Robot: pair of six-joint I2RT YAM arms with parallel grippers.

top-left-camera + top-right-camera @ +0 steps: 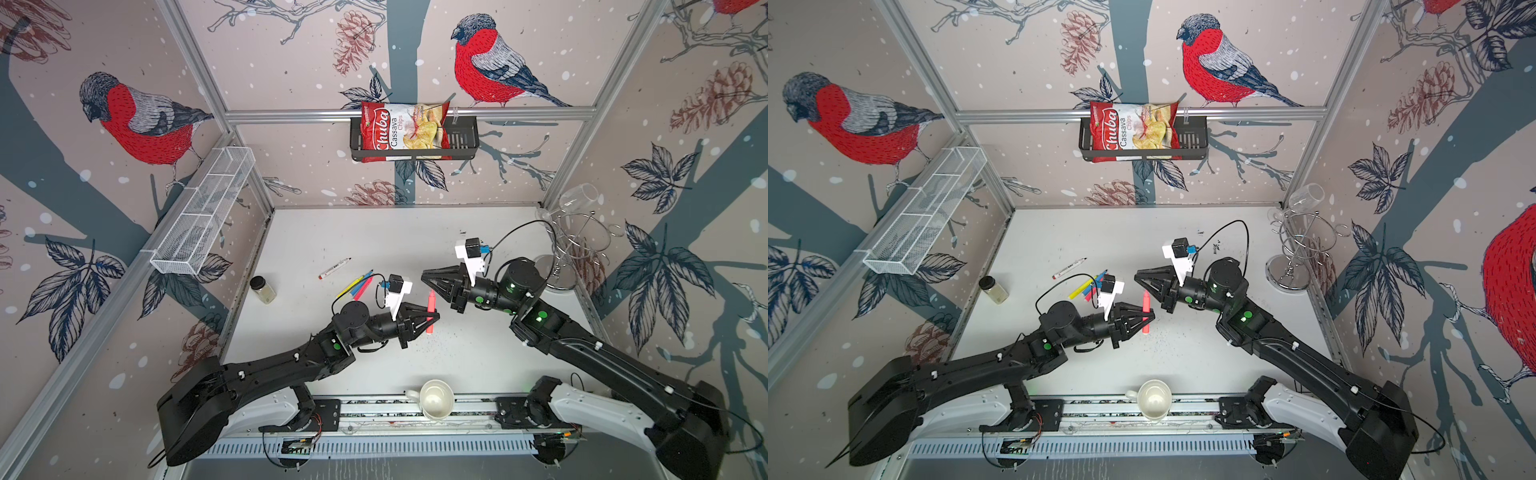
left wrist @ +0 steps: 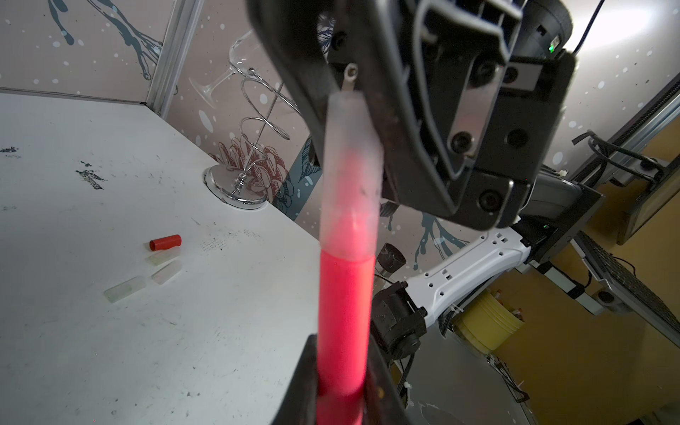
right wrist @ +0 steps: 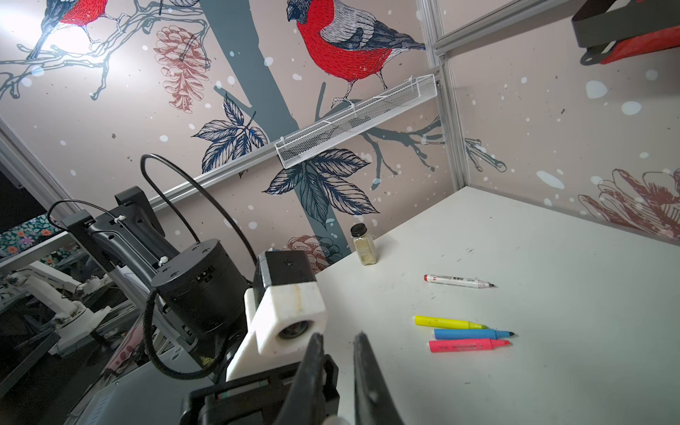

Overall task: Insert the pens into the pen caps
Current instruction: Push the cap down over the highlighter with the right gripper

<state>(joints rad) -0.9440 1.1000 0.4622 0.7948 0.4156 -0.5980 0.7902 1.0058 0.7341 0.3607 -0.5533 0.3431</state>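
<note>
The left gripper (image 1: 432, 319) is clamped on the slim pink-red plastic pen (image 1: 430, 309), which sits crosswise in its jaws. It's held off the white table (image 1: 332, 232) near the middle, with the far end pointing toward the right gripper (image 1: 424, 276). That one is closed with the pen's cap between its jaws. Its tips are just beside the pen's end.

In the left wrist view a short translucent whitish cap (image 2: 347, 176) covers the pen's tip, with its rim down on the barrel. My read is that this is the seating step. To do it well, grip the barrel firmly and push straight along the pen's axis. A sideways push risks cocking the cap or sliding the pen in the grip. Once the rim stops, back off along that same line.

Now the views. Only the left wrist view shows the cap on the pen. It also shows the loose ones on the table, a small red tube cap (image 2: 165, 242) with three translucent caps (image 2: 167, 272) near it. I can't find those in either top view.

The right wrist view misses the held pen but gives the clearest look at the others. A yellow pen (image 3: 449, 323), a blue pen (image 3: 473, 334) and a second pink pen (image 3: 469, 346) lie side by side. A white-bodied marker with a dark tip (image 3: 458, 281) lies apart from them.
</note>
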